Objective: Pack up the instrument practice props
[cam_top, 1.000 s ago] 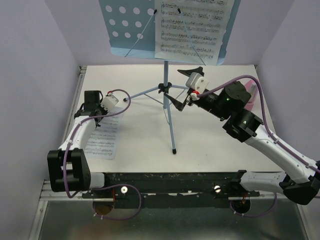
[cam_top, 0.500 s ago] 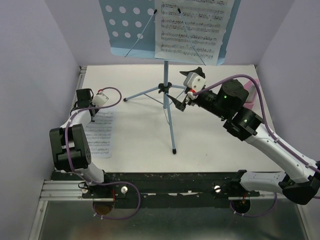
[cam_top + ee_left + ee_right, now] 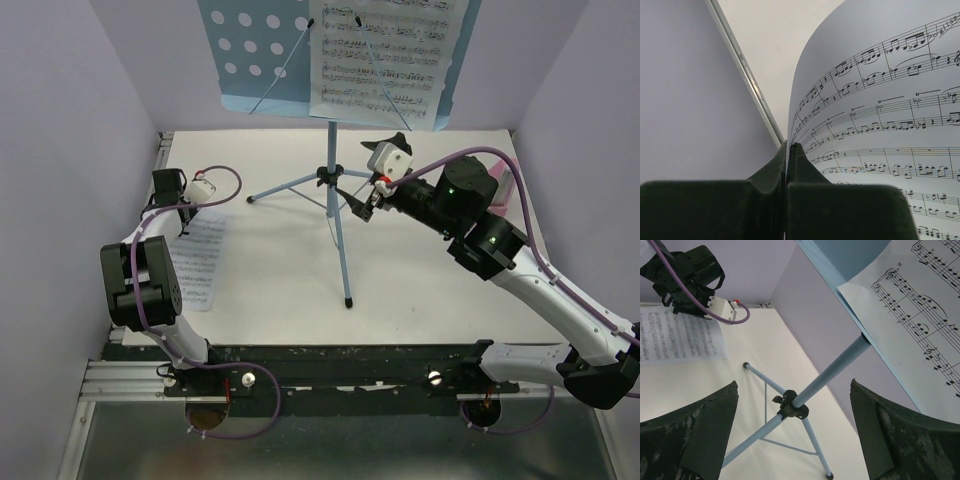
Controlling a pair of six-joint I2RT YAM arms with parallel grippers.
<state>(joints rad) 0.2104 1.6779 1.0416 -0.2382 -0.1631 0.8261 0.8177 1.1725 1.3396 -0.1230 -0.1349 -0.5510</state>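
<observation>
**Stand** (image 3: 338, 215): light blue, upright at the far middle of the table (image 3: 280, 275). The three thin legs are spread, one foot pointing toward the near edge. The hole-punched desk (image 3: 255, 55) tilts above the far edge.

**Mounted page** (image 3: 385, 50): white printed music, resting on the right half of the desk under two wire arms.

**Loose page** (image 3: 200, 262): white printed music, lying by the left edge of the table. Its far end bows upward into the left claw.

**Metronome** (image 3: 512, 192): pink, near the right edge, mostly hidden behind the right arm. Its shape cannot be made out.

**Left claw** (image 3: 183, 222): near the far-left corner, jaws pressed together on the far edge of the loose page. In the wrist view the paper runs straight into the seam between the pads.

**Right claw** (image 3: 370, 172): spread wide, turned sideways just right of the stand's pole, above the leg hub. In the wrist view the pole passes between the two fingers (image 3: 705, 435) with clear space on either side, and nothing is held.
</observation>
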